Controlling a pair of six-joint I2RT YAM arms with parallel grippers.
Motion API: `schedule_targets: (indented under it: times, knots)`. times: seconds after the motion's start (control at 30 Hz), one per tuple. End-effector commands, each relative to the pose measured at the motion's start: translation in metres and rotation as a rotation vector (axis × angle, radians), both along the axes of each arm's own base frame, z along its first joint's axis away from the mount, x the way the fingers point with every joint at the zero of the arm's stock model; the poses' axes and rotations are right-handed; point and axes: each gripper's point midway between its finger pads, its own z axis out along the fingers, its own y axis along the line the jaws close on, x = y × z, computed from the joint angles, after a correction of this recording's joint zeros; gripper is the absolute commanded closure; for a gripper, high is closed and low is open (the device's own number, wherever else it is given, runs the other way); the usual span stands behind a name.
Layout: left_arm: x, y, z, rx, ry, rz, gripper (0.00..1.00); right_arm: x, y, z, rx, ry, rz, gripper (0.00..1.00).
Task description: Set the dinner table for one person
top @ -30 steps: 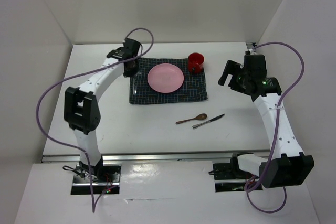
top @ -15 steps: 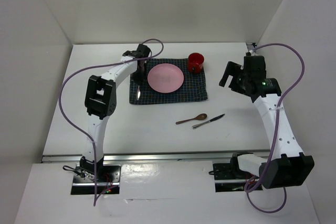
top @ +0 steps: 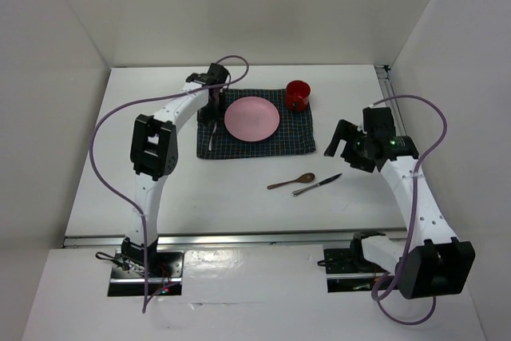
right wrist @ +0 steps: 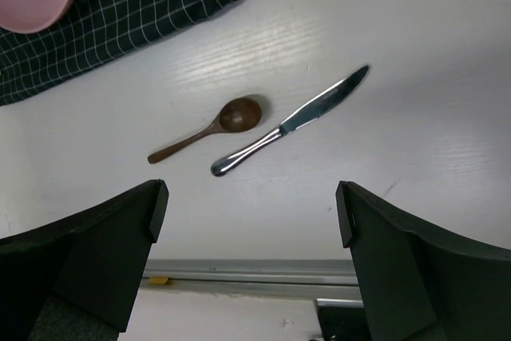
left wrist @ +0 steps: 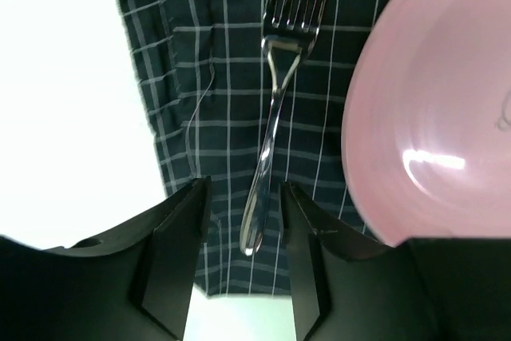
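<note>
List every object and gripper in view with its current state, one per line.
fork: flat on placemat, not gripped
plate: empty, on placemat
mug: upright on placemat
spoon: lying on bare dinner table
knife: lying beside spoon, apart
left gripper: open around fork handle
right gripper: open, empty

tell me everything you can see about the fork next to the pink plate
The shiny silver metal fork lies flat on the dark navy checked cloth placemat, just left of the round pink plate, with a strip of cloth showing between them. Its tines point away from the left hand, their tips cut off by the wrist view. The slim handle widens to a rounded end, which sits between the hand's open fingers with a gap on each side, so nothing grips it.
</note>
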Motion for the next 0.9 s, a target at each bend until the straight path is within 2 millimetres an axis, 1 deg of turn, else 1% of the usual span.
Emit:
schedule_targets:
  times: [0.0, 0.03, 0.07, 0.1, 0.13, 0.17, 0.2, 0.23, 0.27, 0.3, 0.33, 0.37, 0.4, 0.43, 0.47, 0.5, 0.53, 0.57, 0.6, 0.63, 0.67, 0.77, 0.8, 0.87]
  knots:
    - [-0.004, 0.006, 0.074, -0.027, -0.114, 0.015, 0.44, -0.005, 0.015, 0.003, 0.084, 0.003, -0.019, 0.00]
    - [-0.011, 0.010, 0.096, -0.033, -0.147, 0.029, 0.44, -0.003, 0.021, 0.003, 0.105, 0.016, -0.007, 0.00]
    - [-0.015, 0.011, 0.108, -0.040, -0.168, 0.030, 0.44, -0.004, 0.028, 0.002, 0.140, 0.031, 0.005, 0.00]
    - [-0.021, 0.013, 0.118, -0.050, -0.184, 0.038, 0.44, 0.000, 0.036, 0.003, 0.164, 0.026, -0.003, 0.00]
    - [-0.031, 0.016, 0.120, -0.054, -0.178, 0.049, 0.44, -0.002, 0.048, -0.001, 0.173, 0.041, 0.027, 0.01]
    - [-0.040, 0.017, 0.143, -0.078, -0.221, 0.045, 0.44, -0.005, 0.055, -0.009, 0.169, 0.055, 0.032, 0.06]
    - [-0.044, 0.015, 0.152, -0.104, -0.240, 0.047, 0.44, -0.001, 0.059, -0.018, 0.154, 0.069, -0.004, 0.16]
    - [-0.050, 0.017, 0.158, -0.108, -0.250, 0.047, 0.44, -0.003, 0.067, -0.024, 0.142, 0.081, -0.006, 0.17]
    - [-0.061, 0.014, 0.155, -0.120, -0.232, 0.041, 0.44, -0.011, 0.083, -0.033, 0.128, 0.112, 0.032, 0.17]
    - [-0.067, 0.016, 0.171, -0.137, -0.277, 0.040, 0.44, -0.010, 0.087, -0.037, 0.104, 0.113, 0.019, 0.21]
    - [-0.073, 0.016, 0.174, -0.151, -0.280, 0.043, 0.44, -0.010, 0.097, -0.047, 0.109, 0.146, -0.011, 0.26]
    - [-0.080, 0.018, 0.171, -0.147, -0.270, 0.044, 0.44, -0.017, 0.110, -0.053, 0.096, 0.167, 0.015, 0.26]
    - [-0.084, 0.021, 0.174, -0.147, -0.277, 0.057, 0.44, -0.015, 0.113, -0.055, 0.076, 0.164, -0.011, 0.27]
    - [-0.091, 0.024, 0.184, -0.156, -0.301, 0.057, 0.44, -0.014, 0.119, -0.063, 0.088, 0.189, -0.062, 0.31]
    - [-0.097, 0.027, 0.180, -0.152, -0.293, 0.074, 0.44, -0.012, 0.126, -0.065, 0.105, 0.191, -0.076, 0.33]
    - [-0.102, 0.028, 0.182, -0.154, -0.298, 0.075, 0.44, -0.013, 0.132, -0.070, 0.117, 0.200, -0.087, 0.33]
    - [-0.104, 0.027, 0.185, -0.174, -0.312, 0.079, 0.44, -0.006, 0.138, -0.075, 0.155, 0.198, -0.134, 0.33]
    - [-0.108, 0.027, 0.193, -0.192, -0.337, 0.073, 0.44, -0.004, 0.144, -0.076, 0.173, 0.199, -0.147, 0.33]
    - [-0.111, 0.026, 0.188, -0.200, -0.334, 0.068, 0.44, -0.004, 0.145, -0.083, 0.181, 0.211, -0.170, 0.33]
    - [-0.112, 0.027, 0.188, -0.202, -0.340, 0.068, 0.44, -0.001, 0.147, -0.086, 0.190, 0.217, -0.189, 0.33]
    - [-0.114, 0.025, 0.183, -0.207, -0.325, 0.062, 0.44, -0.001, 0.150, -0.096, 0.187, 0.240, -0.222, 0.33]
    - [-0.117, 0.028, 0.183, -0.200, -0.328, 0.067, 0.44, 0.003, 0.151, -0.114, 0.164, 0.280, -0.263, 0.33]
    - [-0.118, 0.028, 0.179, -0.193, -0.309, 0.068, 0.44, 0.004, 0.156, -0.114, 0.163, 0.286, -0.264, 0.33]
    - [-0.121, 0.032, 0.174, -0.168, -0.294, 0.068, 0.44, 0.006, 0.157, -0.123, 0.151, 0.310, -0.281, 0.33]
